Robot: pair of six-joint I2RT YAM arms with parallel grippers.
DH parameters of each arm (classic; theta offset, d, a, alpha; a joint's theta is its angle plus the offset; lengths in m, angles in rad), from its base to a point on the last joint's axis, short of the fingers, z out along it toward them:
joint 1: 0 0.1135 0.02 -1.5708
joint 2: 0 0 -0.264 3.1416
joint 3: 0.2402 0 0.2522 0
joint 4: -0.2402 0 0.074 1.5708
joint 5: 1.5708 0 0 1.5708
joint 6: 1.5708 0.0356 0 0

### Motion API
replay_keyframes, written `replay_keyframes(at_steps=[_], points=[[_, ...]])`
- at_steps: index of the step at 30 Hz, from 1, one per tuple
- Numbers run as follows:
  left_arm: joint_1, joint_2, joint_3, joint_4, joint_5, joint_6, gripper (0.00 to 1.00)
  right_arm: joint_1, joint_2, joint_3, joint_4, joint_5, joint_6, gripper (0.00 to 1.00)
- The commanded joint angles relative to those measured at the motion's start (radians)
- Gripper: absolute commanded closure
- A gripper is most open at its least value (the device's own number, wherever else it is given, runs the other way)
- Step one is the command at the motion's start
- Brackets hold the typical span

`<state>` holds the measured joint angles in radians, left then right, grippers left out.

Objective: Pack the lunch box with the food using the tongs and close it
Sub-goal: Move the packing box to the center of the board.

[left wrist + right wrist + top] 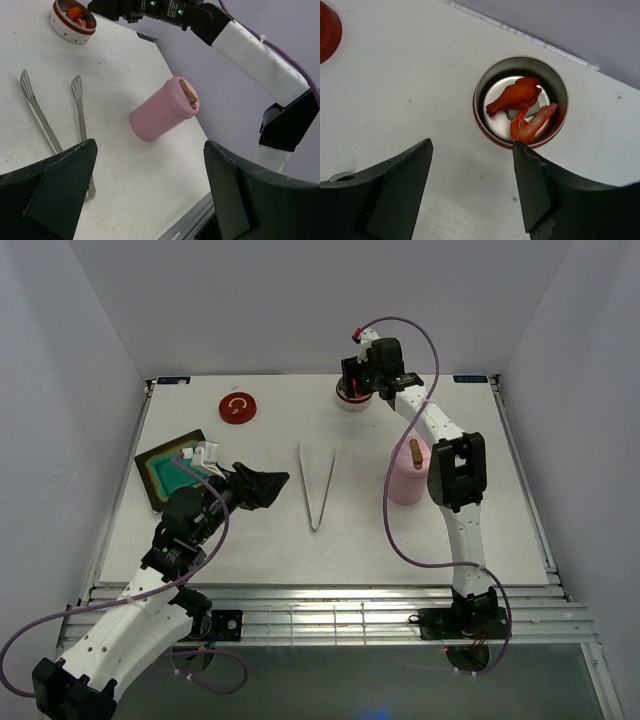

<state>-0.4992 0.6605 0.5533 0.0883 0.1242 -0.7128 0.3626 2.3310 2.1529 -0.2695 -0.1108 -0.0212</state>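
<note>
The tongs [317,485] lie on the table's middle with their joined point toward the near edge; in the left wrist view their arms [80,112] spread away. The lunch box [521,102], a round red-rimmed steel tin, holds food: an orange drumstick [515,97], a red shrimp [532,122] and a bit of white beneath. My right gripper [471,150] hovers open and empty above the tin [352,398]. My left gripper [262,485] is open and empty, left of the tongs, above bare table [150,150].
A red round lid [238,408] lies at the back left. A pink cylinder with a brown handle [408,472] stands right of the tongs, beside the right arm. A black tray with a teal inside [172,468] sits at the left, partly behind the left arm.
</note>
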Motion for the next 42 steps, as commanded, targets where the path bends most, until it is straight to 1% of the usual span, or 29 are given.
replay_keyframes(at_steps=[1,4,7,12,18,23,25,28,31,32,34,36,37,38,42], points=[[-0.002,-0.002,-0.050,0.014,0.025,-0.024,0.02,0.012,0.085,0.073,0.084,0.016,-0.022,0.28],[-0.002,-0.024,-0.055,0.014,0.011,-0.013,0.02,0.015,0.149,0.136,0.075,0.023,-0.014,0.28],[-0.002,-0.050,-0.052,0.025,0.017,-0.014,0.02,0.015,0.174,0.134,0.108,0.043,-0.005,0.28],[-0.002,-0.093,-0.046,0.022,0.009,-0.010,0.02,0.015,0.220,0.156,0.116,0.049,-0.019,0.28],[-0.002,-0.119,-0.058,0.028,0.003,-0.013,0.02,0.016,0.241,0.165,0.124,0.043,-0.031,0.29],[-0.002,-0.116,-0.059,0.037,0.003,-0.011,0.02,0.022,0.245,0.176,0.073,0.030,-0.055,0.32],[-0.002,-0.122,-0.058,0.039,0.003,-0.013,0.02,0.032,0.240,0.176,0.032,0.033,-0.089,0.36],[-0.002,-0.131,-0.058,0.037,-0.008,-0.010,0.02,0.047,0.222,0.165,-0.016,0.037,-0.118,0.39],[-0.002,-0.142,-0.059,0.036,-0.011,-0.008,0.02,0.064,0.206,0.154,-0.058,0.039,-0.158,0.45],[-0.004,-0.145,-0.059,0.034,-0.014,-0.007,0.02,0.068,0.205,0.157,-0.069,0.042,-0.166,0.49],[-0.002,-0.150,-0.053,0.027,-0.015,-0.004,0.02,0.079,0.192,0.153,-0.085,0.055,-0.184,0.52],[-0.002,-0.165,-0.049,0.015,-0.021,-0.001,0.02,0.088,0.174,0.137,-0.099,0.074,-0.197,0.62],[-0.002,-0.171,-0.049,0.011,-0.026,0.001,0.02,0.091,0.168,0.131,-0.102,0.077,-0.197,0.62],[-0.002,-0.177,-0.047,0.005,-0.034,0.001,0.02,0.098,0.160,0.124,-0.106,0.082,-0.198,0.66],[-0.002,-0.203,-0.043,-0.019,-0.047,0.004,0.02,0.104,0.110,0.088,-0.115,0.097,-0.191,0.75]])
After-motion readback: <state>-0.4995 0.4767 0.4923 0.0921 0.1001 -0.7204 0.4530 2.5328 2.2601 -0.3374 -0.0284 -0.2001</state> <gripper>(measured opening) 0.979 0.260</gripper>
